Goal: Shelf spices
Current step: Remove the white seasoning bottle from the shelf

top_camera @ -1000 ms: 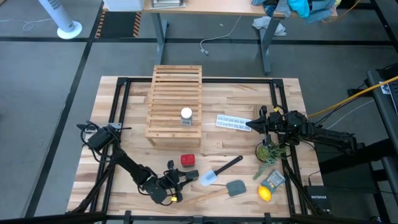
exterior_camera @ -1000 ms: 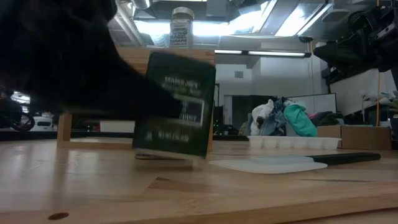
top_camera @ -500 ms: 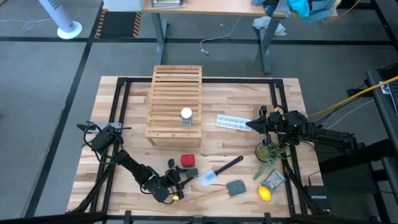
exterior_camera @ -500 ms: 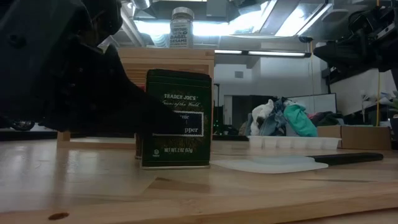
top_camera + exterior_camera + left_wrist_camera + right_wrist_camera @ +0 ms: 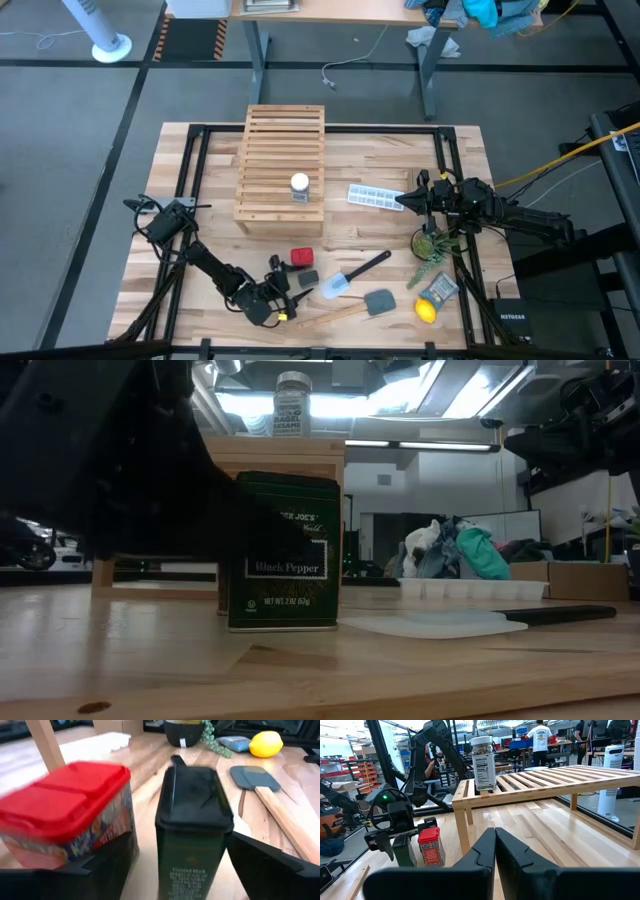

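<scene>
A black pepper tin (image 5: 192, 820) stands upright on its base on the table near the front edge, between the two fingers of my open left gripper (image 5: 180, 840). In the high view the tin (image 5: 308, 278) is just right of that gripper (image 5: 292, 288). A red-lidded spice container (image 5: 65, 810) stands on the table right behind the tin, toward the shelf. The clear jar with a white lid (image 5: 299, 185) stands on the near slats of the wooden shelf (image 5: 280, 150). My right gripper (image 5: 403, 201) waits shut at the table's right, above the ice tray's end. My left gripper has one finger on each side of the black tin, coming level from the table's left. A gap shows between one finger (image 5: 107, 862) and the tin. Whether the other finger (image 5: 260, 865) touches the tin's side, I cannot tell.
A white ice-cube tray (image 5: 375, 196) lies right of the shelf. A black-handled spatula (image 5: 355, 273), a grey spatula (image 5: 380, 300), a lemon (image 5: 427, 311) and a potted plant (image 5: 432, 243) lie at the front right. People stand in the room beyond the table.
My left gripper has set the black tin down: it hung tilted a second ago and now stands upright on the table. The fingers have opened and drawn off the tin's label.
</scene>
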Motion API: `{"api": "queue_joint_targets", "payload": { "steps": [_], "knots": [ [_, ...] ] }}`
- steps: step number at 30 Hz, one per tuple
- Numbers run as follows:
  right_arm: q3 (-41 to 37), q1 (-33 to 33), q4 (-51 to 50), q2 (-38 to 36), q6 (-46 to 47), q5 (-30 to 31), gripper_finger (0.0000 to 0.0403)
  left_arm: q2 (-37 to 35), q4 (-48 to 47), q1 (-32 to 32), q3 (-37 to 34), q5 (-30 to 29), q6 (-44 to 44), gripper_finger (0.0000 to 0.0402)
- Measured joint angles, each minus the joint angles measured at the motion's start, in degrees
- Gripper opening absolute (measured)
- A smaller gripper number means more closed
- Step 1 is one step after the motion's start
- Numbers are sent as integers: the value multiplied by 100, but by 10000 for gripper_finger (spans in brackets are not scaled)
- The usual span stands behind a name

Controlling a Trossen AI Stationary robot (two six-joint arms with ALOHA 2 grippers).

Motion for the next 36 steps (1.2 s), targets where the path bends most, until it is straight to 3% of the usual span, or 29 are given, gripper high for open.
{"api": "queue_joint_targets", "payload": {
  "steps": [7, 14, 18, 23, 25, 30, 33, 36],
  "knots": [
    [1, -1, 0, 1, 1, 0, 17, -30, 618, -198, -2, -403, 791, 352],
    [-1, 1, 0, -1, 1, 2, 17, -32, 1628, -406, -2, -838, 1713, 363],
    [-1, 1, 0, 1, 0, 5, 17, -36, 2770, -551, -2, -1468, 3090, 363],
    [-1, 1, 0, 1, 1, 9, 17, -189, 4992, -537, -2, -2387, 5116, 363],
    [-1, 1, -2, 1, 1, 13, 17, -413, 4974, -456, -2, -2537, 5307, 363],
    [0, -1, -2, -1, 0, 16, 17, -752, 4980, -256, -4, -2364, 5251, 363],
    [1, 0, -2, -1, 1, 16, 17, -991, 4991, -35, -4, -1890, 5677, 363],
    [-1, 0, -1, 0, 1, 16, 17, -1189, 4939, 259, -4, -1949, 6344, 363]
  ]
}}
